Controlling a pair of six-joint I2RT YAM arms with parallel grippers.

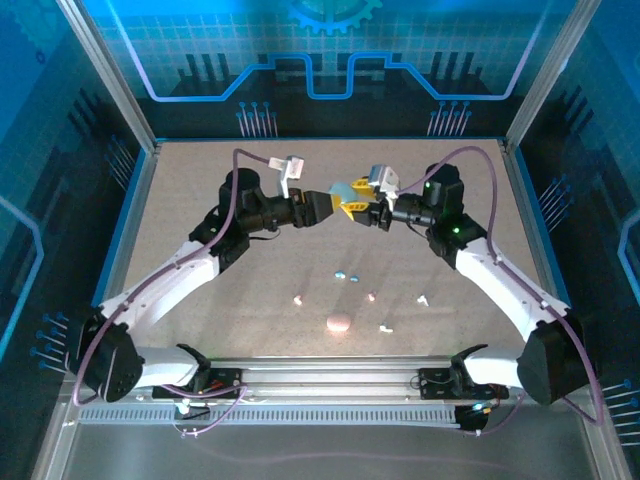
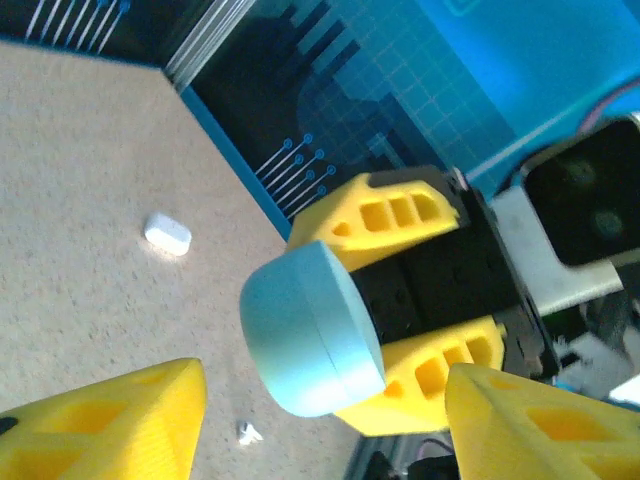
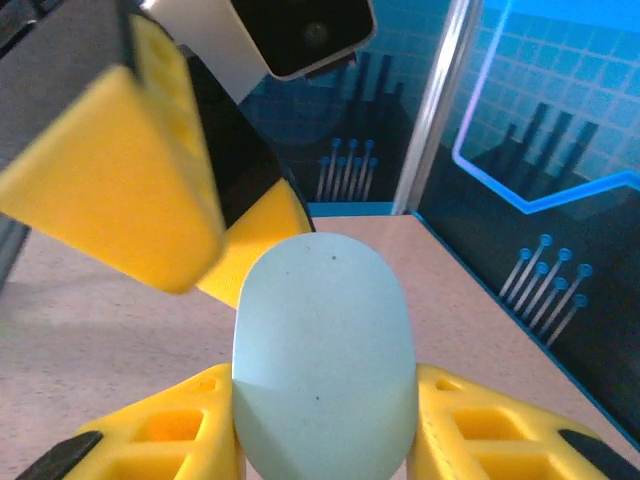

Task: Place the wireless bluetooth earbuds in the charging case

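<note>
Your right gripper [image 3: 325,425] clamps the closed light-blue charging case [image 3: 322,340] between its yellow fingers [image 3: 480,425], raised off the table [image 1: 200,200]. Your left gripper [image 2: 322,385] faces it, jaws spread wide. Loose toward the arm bases: 2 light-blue earbuds [image 1: 343,273], 2 pink earbuds [image 1: 298,298], 2 white earbuds [image 1: 423,299], around a pink case [image 1: 339,323].

Two claws: left claw [image 1: 330,203], right claw [image 1: 355,207]. Two cases: light blue case [image 1: 340,190] between the claws, pink case [image 1: 339,323] well apart from them. Six earbuds: two blue earbuds [image 1: 341,273], two pink earbuds [image 1: 298,298], two white earbuds [image 1: 423,299].
</note>
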